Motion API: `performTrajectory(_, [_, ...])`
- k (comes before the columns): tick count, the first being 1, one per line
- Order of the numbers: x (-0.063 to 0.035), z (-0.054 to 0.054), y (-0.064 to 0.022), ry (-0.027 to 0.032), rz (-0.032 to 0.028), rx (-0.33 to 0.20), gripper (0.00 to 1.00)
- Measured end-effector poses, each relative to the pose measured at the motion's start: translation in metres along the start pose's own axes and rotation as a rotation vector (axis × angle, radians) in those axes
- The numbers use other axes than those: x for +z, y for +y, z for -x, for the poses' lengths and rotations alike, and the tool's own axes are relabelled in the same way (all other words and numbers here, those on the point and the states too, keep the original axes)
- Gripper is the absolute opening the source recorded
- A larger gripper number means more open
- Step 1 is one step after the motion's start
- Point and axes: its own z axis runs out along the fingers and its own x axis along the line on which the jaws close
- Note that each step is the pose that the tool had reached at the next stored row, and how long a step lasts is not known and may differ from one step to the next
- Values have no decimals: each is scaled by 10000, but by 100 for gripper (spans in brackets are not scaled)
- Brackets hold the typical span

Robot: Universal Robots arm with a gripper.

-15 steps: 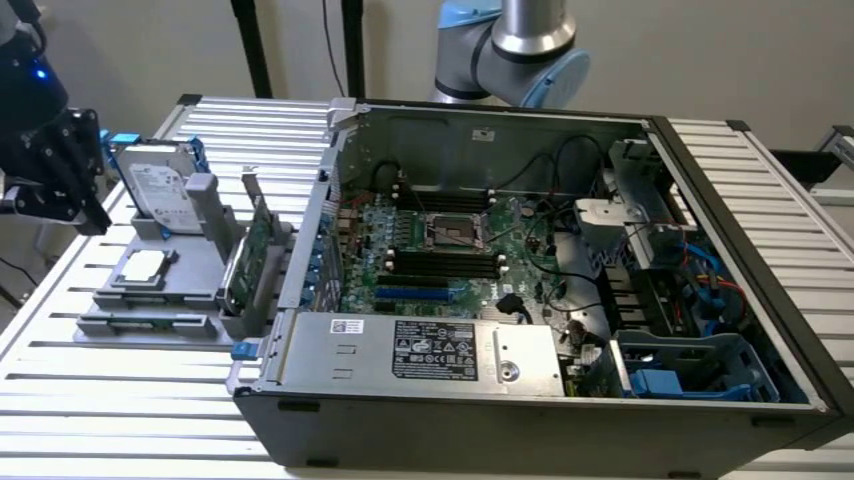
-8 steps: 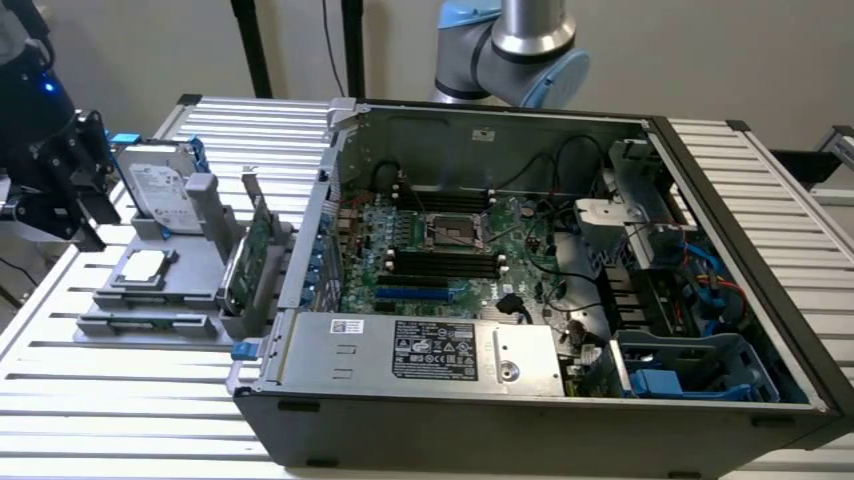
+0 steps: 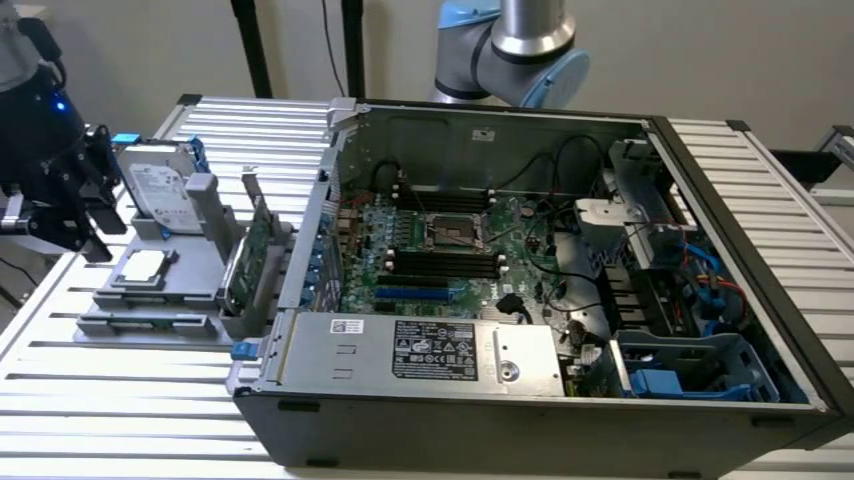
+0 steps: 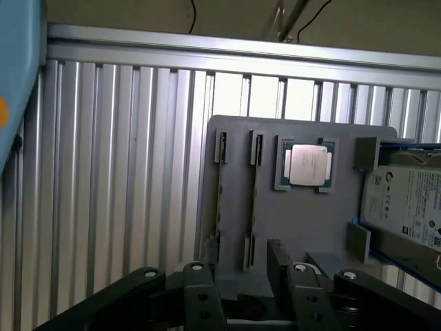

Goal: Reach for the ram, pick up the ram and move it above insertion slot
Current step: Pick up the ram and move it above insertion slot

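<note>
Gripper hangs over the tray edge at the exterior view's left, well apart from the open case. The wrist view shows the fingers spread apart above the tray's two narrow slots. Ram looks like a thin edge-on strip in the slot farther from the CPU, but I'm not sure. Drive sits beside the CPU. The exterior view adds an upright green card at the tray's case-side edge.

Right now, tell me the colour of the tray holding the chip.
Grey; the tray under the chip shows best in the wrist view.
</note>
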Motion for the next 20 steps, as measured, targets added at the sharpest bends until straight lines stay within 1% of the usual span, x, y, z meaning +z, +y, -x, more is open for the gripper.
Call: performTrajectory(20, [362,-30,-5,1,0,-1,42])
